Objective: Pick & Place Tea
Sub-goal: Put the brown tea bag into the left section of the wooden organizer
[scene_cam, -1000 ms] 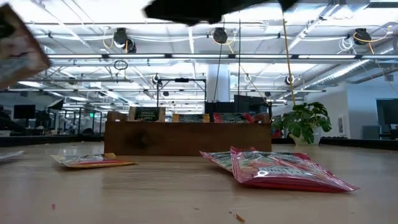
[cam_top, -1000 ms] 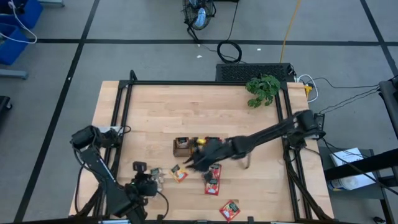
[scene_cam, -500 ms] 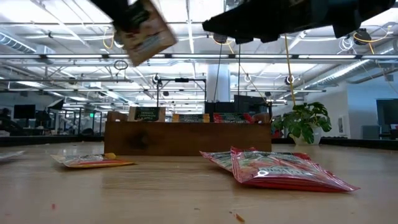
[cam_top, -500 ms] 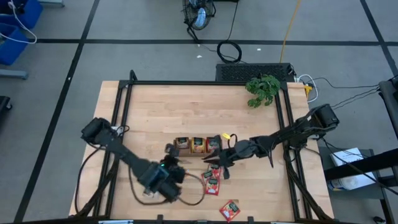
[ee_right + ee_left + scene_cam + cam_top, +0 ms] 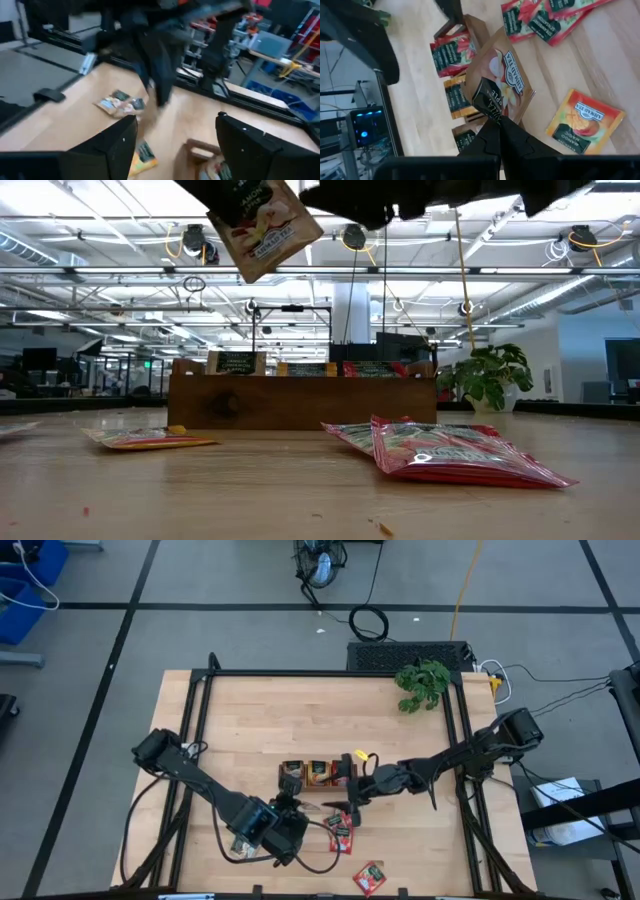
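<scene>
Two grippers work near the tray [image 5: 318, 774]. Left gripper [image 5: 499, 131] is clenched on a brown sachet [image 5: 501, 82], holding it by one edge in the air; in the low view this sachet [image 5: 263, 227] hangs tilted above the tray [image 5: 300, 398]. Right gripper [image 5: 175, 145] stands released, fingers [image 5: 107, 150] apart, holding nothing, at the tray's 4 o'clock corner in the high view. Red sachets [image 5: 341, 833] lie on the table [image 5: 250, 720] at 6 o'clock of the tray, another [image 5: 369, 877] near the table's front edge. An orange sachet [image 5: 585, 122] lies flat just beside the held one.
</scene>
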